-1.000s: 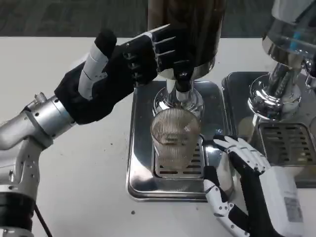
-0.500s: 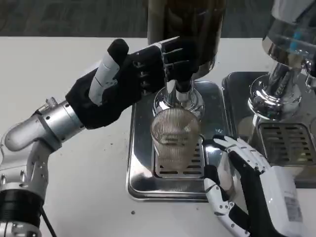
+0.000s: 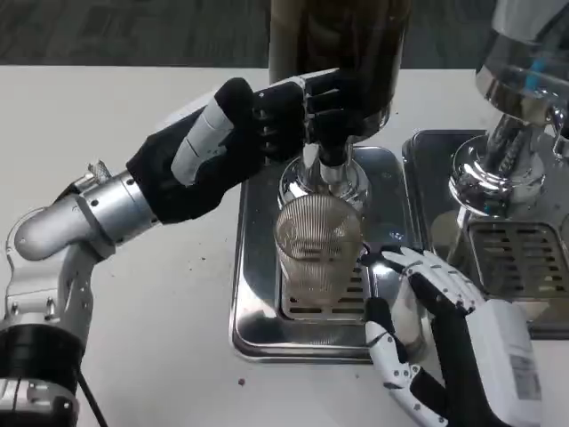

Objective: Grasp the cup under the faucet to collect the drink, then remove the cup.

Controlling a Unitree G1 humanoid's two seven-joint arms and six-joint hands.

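A ribbed clear cup [image 3: 317, 245] stands upright on the grate of a steel drip tray [image 3: 253, 294], right below the faucet [image 3: 331, 151] of a dark drink dispenser [image 3: 340, 53]. My left hand [image 3: 244, 133] reaches in from the left, its black fingertips touching the faucet lever above the cup. My right hand [image 3: 427, 320] is open beside the cup's right side, fingers spread and close to the glass without gripping it. Little or no drink shows in the cup.
A second dispenser [image 3: 520, 98] with its own drip tray [image 3: 516, 258] stands at the right. The white table [image 3: 133, 302] spreads out to the left and front of the trays.
My left hand has moved right and slightly down until its fingers reach the faucet lever. The right hand and the cup have stayed put.
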